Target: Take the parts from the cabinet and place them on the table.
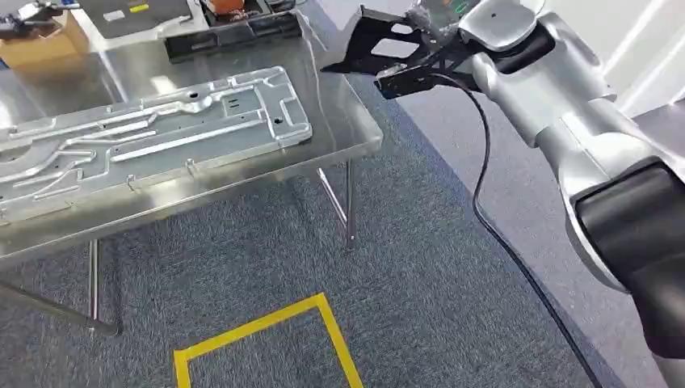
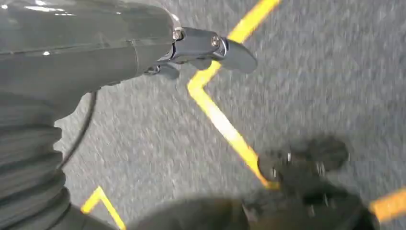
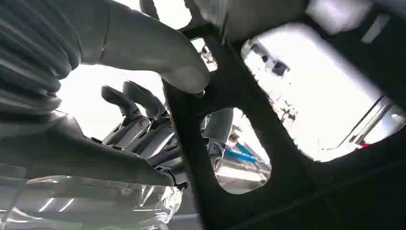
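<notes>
Black part (image 1: 380,44), a flat frame w/ cutouts, is up in the air past the table's right edge, held in our right hand (image 1: 436,40). Head view, left to right: steel table (image 1: 339,105) w/ a big grey metal panel (image 1: 153,133) lying flat on it, a cardboard box (image 1: 40,40) and dark trays (image 1: 234,28) at the far side, then blue carpet w/ yellow tape (image 1: 266,327) below, then our right arm coming in from the right. Open carpet between table edge and arm. Left wrist view adds what the head view lacks: left hand (image 2: 201,50) hanging over carpet and tape, fingers open, nothing in them. Right wrist view shows the grip close up: thumb (image 3: 158,52) pressed on one face of the black frame (image 3: 230,120), dark fingers (image 3: 134,103) wrapped behind it, clamped on a bar between cutouts.
</notes>
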`<state>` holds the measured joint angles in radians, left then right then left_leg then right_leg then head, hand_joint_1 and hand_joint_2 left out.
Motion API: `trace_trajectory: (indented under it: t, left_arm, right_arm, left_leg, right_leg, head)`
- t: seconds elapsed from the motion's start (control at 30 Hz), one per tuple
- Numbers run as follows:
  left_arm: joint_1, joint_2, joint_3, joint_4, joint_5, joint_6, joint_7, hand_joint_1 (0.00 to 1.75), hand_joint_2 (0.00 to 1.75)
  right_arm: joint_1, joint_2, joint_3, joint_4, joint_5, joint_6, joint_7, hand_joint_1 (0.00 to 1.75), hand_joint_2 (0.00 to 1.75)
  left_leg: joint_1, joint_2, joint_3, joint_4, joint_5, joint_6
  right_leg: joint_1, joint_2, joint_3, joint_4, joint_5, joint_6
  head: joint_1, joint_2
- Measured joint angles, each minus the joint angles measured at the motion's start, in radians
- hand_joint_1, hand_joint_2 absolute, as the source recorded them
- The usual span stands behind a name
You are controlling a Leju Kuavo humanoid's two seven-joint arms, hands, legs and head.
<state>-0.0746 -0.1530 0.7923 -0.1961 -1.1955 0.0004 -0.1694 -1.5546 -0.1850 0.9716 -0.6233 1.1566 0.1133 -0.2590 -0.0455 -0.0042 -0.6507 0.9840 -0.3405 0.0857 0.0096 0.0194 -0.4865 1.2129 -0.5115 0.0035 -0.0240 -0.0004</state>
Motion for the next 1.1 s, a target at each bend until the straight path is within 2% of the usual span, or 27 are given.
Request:
trace_trajectory:
  t: [0.03, 0.07, 0.13, 0.17, 0.2, 0.23, 0.27, 0.3, 0.33, 0.37, 0.4, 0.47, 0.5, 0.53, 0.6, 0.63, 0.67, 0.7, 0.73, 0.77, 0.8, 0.83, 0.93, 0.97, 1.0, 1.03, 1.1]
  left_arm:
    - [0.001, 0.0, 0.001, 0.0, 0.0, 0.002, 0.001, 0.0, 1.75]
    - [0.0, 0.0, 0.001, 0.0, -0.001, 0.0, 0.002, 0.0, 1.75]
    - [0.0, -0.002, 0.003, 0.0, -0.001, -0.001, 0.002, 0.0, 1.75]
    - [0.001, -0.002, 0.005, 0.0, -0.002, -0.002, 0.002, 0.0, 1.75]
    - [0.005, -0.003, 0.005, 0.0, -0.002, -0.003, 0.003, 0.0, 1.75]
    - [0.008, -0.005, 0.005, 0.0, -0.003, -0.003, 0.003, 0.0, 1.75]
    - [0.009, -0.006, 0.006, 0.0, -0.004, -0.003, 0.004, 0.0, 1.75]
    - [0.006, -0.005, 0.007, 0.0, -0.005, -0.003, 0.004, 0.0, 1.75]
    - [0.005, -0.005, 0.007, 0.0, -0.006, -0.003, 0.005, 0.0, 1.75]
    - [0.005, -0.006, 0.007, 0.0, -0.006, -0.003, 0.006, 0.0, 1.75]
    - [0.006, -0.006, 0.007, 0.0, -0.006, -0.003, 0.006, 0.0, 1.75]
    - [0.006, -0.003, 0.008, 0.0, -0.008, -0.006, 0.01, 0.0, 1.75]
    - [0.004, -0.004, 0.008, 0.0, -0.008, -0.008, 0.01, 0.0, 1.75]
    - [0.002, -0.005, 0.008, 0.0, -0.009, -0.008, 0.011, 0.0, 1.75]
    - [0.002, -0.005, 0.008, 0.0, -0.008, -0.009, 0.011, 0.0, 1.75]
    - [0.002, -0.005, 0.008, 0.0, -0.005, -0.009, 0.011, 0.0, 1.75]
    - [0.001, -0.006, 0.008, 0.0, -0.006, -0.009, 0.011, 0.0, 1.75]
    - [0.0, -0.006, 0.008, 0.0, -0.006, -0.01, 0.011, 0.0, 1.75]
    - [0.001, -0.006, 0.008, 0.0, -0.006, -0.012, 0.011, 0.0, 1.75]
    - [0.003, -0.006, 0.008, 0.0, -0.006, -0.012, 0.011, 0.0, 1.75]
    - [0.007, -0.006, 0.009, 0.0, -0.007, -0.013, 0.012, 0.0, 1.75]
    - [0.004, -0.006, 0.009, 0.0, -0.008, -0.014, 0.012, 0.0, 1.75]
    - [0.002, -0.008, 0.009, 0.0, -0.012, -0.019, 0.013, 0.0, 1.75]
    - [0.002, -0.009, 0.009, 0.0, -0.013, -0.019, 0.013, 0.0, 1.75]
    - [0.001, -0.009, 0.009, 0.0, -0.013, -0.019, 0.013, 0.0, 1.75]
    - [0.0, -0.009, 0.009, 0.0, -0.016, -0.019, 0.015, 0.0, 1.75]
    - [-0.005, -0.009, 0.009, 0.0, -0.016, -0.02, 0.016, 0.0, 1.75]
  right_arm:
    - [0.0, -0.001, 0.0, 0.001, 0.0, 0.001, -0.002, 1.75, 1.75]
    - [0.001, -0.002, 0.001, 0.003, 0.0, 0.006, -0.004, 1.75, 1.75]
    - [0.004, -0.003, 0.005, 0.006, -0.001, 0.01, -0.014, 1.75, 1.75]
    - [0.004, -0.003, 0.008, 0.008, -0.002, 0.01, -0.016, 1.75, 1.75]
    - [0.003, -0.003, 0.011, 0.008, -0.002, 0.01, -0.016, 1.75, 1.75]
    - [0.003, -0.004, 0.013, 0.01, -0.001, 0.01, -0.016, 1.75, 1.75]
    - [0.003, -0.005, 0.015, 0.013, 0.001, 0.01, -0.017, 1.75, 1.75]
    - [0.0, -0.006, 0.018, 0.018, 0.004, 0.01, -0.018, 1.75, 1.75]
    - [-0.001, -0.01, 0.023, 0.021, 0.006, 0.01, -0.019, 1.75, 1.75]
    - [-0.002, -0.007, 0.029, 0.022, 0.007, 0.009, -0.019, 1.75, 1.75]
    - [-0.004, 0.0, 0.031, 0.022, 0.006, 0.008, -0.019, 1.75, 1.75]
    - [-0.007, 0.002, 0.032, 0.025, -0.006, 0.008, -0.008, 1.75, 1.75]
    - [-0.009, 0.006, 0.032, 0.028, -0.012, 0.008, 0.001, 1.75, 1.75]
    - [-0.01, 0.009, 0.033, 0.031, -0.013, 0.008, 0.006, 1.75, 1.75]
    - [-0.009, 0.016, 0.034, 0.039, -0.019, 0.008, 0.011, 1.75, 1.75]
    - [-0.009, 0.02, 0.035, 0.045, -0.022, 0.008, 0.014, 1.75, 1.75]
    - [-0.008, 0.022, 0.035, 0.051, -0.023, 0.008, 0.014, 1.75, 1.75]
    - [-0.008, 0.024, 0.035, 0.054, -0.023, 0.008, 0.015, 1.75, 1.75]
    - [-0.009, 0.026, 0.035, 0.057, -0.023, 0.008, 0.016, 1.75, 1.75]
    - [-0.008, 0.027, 0.035, 0.06, -0.023, 0.008, 0.016, 1.75, 1.75]
    - [-0.01, 0.027, 0.036, 0.069, -0.023, 0.007, 0.016, 1.75, 1.75]
    - [-0.009, 0.033, 0.037, 0.076, -0.023, 0.007, 0.013, 1.75, 1.75]
    - [-0.01, 0.039, 0.037, 0.088, -0.024, 0.002, 0.005, 1.75, 1.75]
    - [-0.009, 0.042, 0.037, 0.091, -0.025, 0.001, 0.005, 1.75, 1.75]
    - [-0.01, 0.045, 0.038, 0.096, -0.025, -0.003, 0.005, 1.75, 1.75]
    - [-0.009, 0.051, 0.039, 0.102, -0.026, -0.008, 0.005, 1.75, 1.75]
    - [0.005, 0.066, 0.044, 0.116, -0.026, -0.017, 0.013, 1.75, 1.75]
  left_leg:
    - [0.003, 0.001, 0.022, -0.005, -0.015, 0.0]
    - [0.007, 0.0, 0.044, -0.009, -0.031, -0.003]
    - [0.018, -0.003, 0.085, -0.009, -0.067, -0.012]
    - [0.023, -0.004, 0.108, -0.008, -0.085, -0.016]
    - [0.027, -0.005, 0.13, -0.007, -0.103, -0.021]
    - [0.031, -0.005, 0.153, -0.007, -0.121, -0.026]
    - [0.032, -0.006, 0.163, -0.008, -0.137, -0.031]
    - [0.029, -0.007, 0.188, 0.005, -0.159, -0.037]
    - [0.028, -0.012, 0.189, -0.006, -0.178, -0.045]
    - [0.028, -0.008, 0.207, -0.014, -0.193, -0.053]
    - [0.028, -0.005, 0.21, 0.014, -0.165, -0.061]
    - [0.034, -0.003, 0.211, 0.042, -0.176, -0.072]
    - [0.036, -0.001, 0.18, 0.1, -0.18, -0.075]
    - [0.039, -0.001, 0.131, 0.176, -0.205, -0.079]
    - [0.044, -0.001, 0.039, 0.294, -0.292, -0.088]
    - [0.044, -0.001, 0.01, 0.311, -0.32, -0.088]
    - [0.044, -0.001, 0.002, 0.289, -0.318, -0.084]
    - [0.044, -0.001, 0.009, 0.232, -0.287, -0.083]
    - [0.044, -0.001, 0.023, 0.153, -0.224, -0.079]
    - [0.043, 0.0, 0.035, 0.071, -0.132, -0.068]
    - [0.039, 0.001, 0.031, 0.017, -0.043, -0.06]
    - [0.03, 0.004, 0.035, 0.009, -0.063, -0.062]
    - [0.029, 0.001, 0.06, -0.009, -0.068, -0.044]
    - [0.035, 0.0, 0.077, -0.017, -0.07, -0.041]
    - [0.034, 0.0, 0.089, -0.017, -0.076, -0.036]
    - [0.033, 0.0, 0.098, -0.017, -0.086, -0.032]
    - [0.033, 0.0, 0.122, -0.017, -0.109, -0.029]
  right_leg:
    - [-0.005, -0.005, -0.056, 0.058, -0.02, 0.009]
    - [-0.011, -0.006, -0.102, 0.086, -0.067, 0.018]
    - [-0.021, -0.008, -0.174, 0.078, -0.188, 0.034]
    - [-0.026, -0.01, -0.198, 0.045, -0.219, 0.043]
    - [-0.031, -0.013, -0.206, -0.006, -0.197, 0.049]
    - [-0.036, -0.017, -0.206, -0.078, -0.111, 0.053]
    - [-0.04, -0.023, -0.202, -0.152, 0.019, 0.055]
    - [-0.042, -0.035, -0.205, -0.223, 0.152, 0.05]
    - [-0.037, -0.046, -0.195, -0.21, 0.148, 0.036]
    - [-0.034, -0.035, -0.189, -0.213, 0.142, 0.026]
    - [-0.038, -0.03, -0.184, -0.222, 0.141, 0.018]
    - [-0.038, -0.026, -0.16, -0.221, 0.153, -0.001]
    - [-0.037, -0.026, -0.154, -0.218, 0.146, -0.007]
    - [-0.035, -0.022, -0.151, -0.218, 0.141, -0.01]
    - [-0.032, -0.016, -0.142, -0.218, 0.127, -0.012]
    - [-0.03, -0.014, -0.135, -0.217, 0.118, -0.012]
    - [-0.028, -0.013, -0.126, -0.217, 0.109, -0.012]
    - [-0.026, -0.013, -0.113, -0.216, 0.099, -0.011]
    - [-0.023, -0.013, -0.099, -0.216, 0.089, -0.01]
    - [-0.022, -0.014, -0.091, -0.218, 0.078, -0.009]
    - [-0.021, -0.014, -0.088, -0.216, 0.073, -0.007]
    - [-0.021, -0.009, -0.083, -0.223, 0.072, 0.0]
    - [-0.022, -0.009, -0.073, -0.216, 0.072, 0.018]
    - [-0.024, -0.01, -0.083, -0.197, 0.065, 0.02]
    - [-0.023, -0.013, -0.103, -0.155, 0.069, 0.022]
    - [-0.023, -0.013, -0.148, -0.085, 0.059, 0.023]
    - [-0.023, -0.014, -0.254, 0.06, 0.007, 0.026]
  head:
    - [0.0, 0.0]
    - [0.0, 0.0]
    - [0.0, 0.0]
    - [0.0, 0.0]
    - [0.0, 0.0]
    - [0.0, 0.0]
    - [0.0, 0.0]
    - [0.0, 0.0]
    - [0.0, 0.0]
    - [-0.001, 0.0]
    - [-0.002, 0.0]
    - [-0.001, 0.0]
    - [-0.002, 0.0]
    - [-0.001, 0.0]
    - [-0.002, 0.0]
    - [-0.002, 0.0]
    - [-0.001, 0.0]
    - [-0.002, 0.0]
    - [-0.002, 0.0]
    - [-0.001, 0.0]
    - [-0.001, 0.0]
    - [-0.002, 0.0]
    - [-0.002, 0.0]
    - [-0.001, 0.0]
    - [-0.002, 0.0]
    - [-0.001, 0.0]
    - [-0.001, 0.0]
